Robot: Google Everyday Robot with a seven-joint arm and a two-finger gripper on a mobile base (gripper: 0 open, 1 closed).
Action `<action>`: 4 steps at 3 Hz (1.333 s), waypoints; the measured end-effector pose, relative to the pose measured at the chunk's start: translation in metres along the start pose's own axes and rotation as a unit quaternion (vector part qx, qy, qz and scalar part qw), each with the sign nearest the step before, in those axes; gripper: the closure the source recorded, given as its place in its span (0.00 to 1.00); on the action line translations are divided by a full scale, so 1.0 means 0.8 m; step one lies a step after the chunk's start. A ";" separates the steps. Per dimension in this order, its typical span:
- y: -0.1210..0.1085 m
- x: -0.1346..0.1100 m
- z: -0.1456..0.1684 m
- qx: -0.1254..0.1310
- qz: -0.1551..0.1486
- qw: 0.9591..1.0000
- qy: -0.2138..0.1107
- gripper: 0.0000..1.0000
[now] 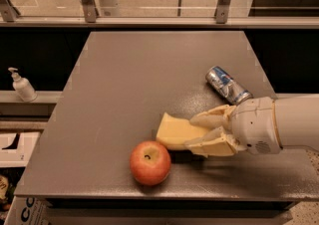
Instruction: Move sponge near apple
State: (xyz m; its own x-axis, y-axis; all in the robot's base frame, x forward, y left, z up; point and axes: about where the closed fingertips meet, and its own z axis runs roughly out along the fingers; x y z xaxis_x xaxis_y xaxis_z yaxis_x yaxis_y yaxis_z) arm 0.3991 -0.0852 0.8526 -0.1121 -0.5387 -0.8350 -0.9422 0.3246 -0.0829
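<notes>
The red-orange apple [150,162] sits on the grey table [129,89] near its front edge. The pale yellow sponge [174,131] is just right of and behind the apple, almost touching it, low over the table. My gripper [194,132] reaches in from the right. Its pale yellow fingers [212,142] are shut on the sponge's right end, one above and one below. The white arm runs off the right edge.
A silver-blue soda can [228,85] lies on its side on the table behind my gripper. A white pump bottle [22,85] stands on a ledge to the left. A railing with posts runs along the table's far edge.
</notes>
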 end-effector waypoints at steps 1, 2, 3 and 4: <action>0.000 0.000 0.000 0.000 0.000 1.000 0.000 1.00; 0.001 0.002 0.000 0.004 -0.013 1.000 0.018 1.00; 0.005 0.007 0.001 0.005 -0.024 0.999 0.040 1.00; 0.010 0.011 0.004 0.004 -0.027 0.998 0.055 1.00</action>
State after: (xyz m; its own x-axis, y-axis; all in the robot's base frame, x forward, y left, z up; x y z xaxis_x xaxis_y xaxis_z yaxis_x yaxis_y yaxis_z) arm 0.3917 -0.0847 0.8425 -0.0954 -0.6371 -0.7648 -0.9451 0.2991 -0.1313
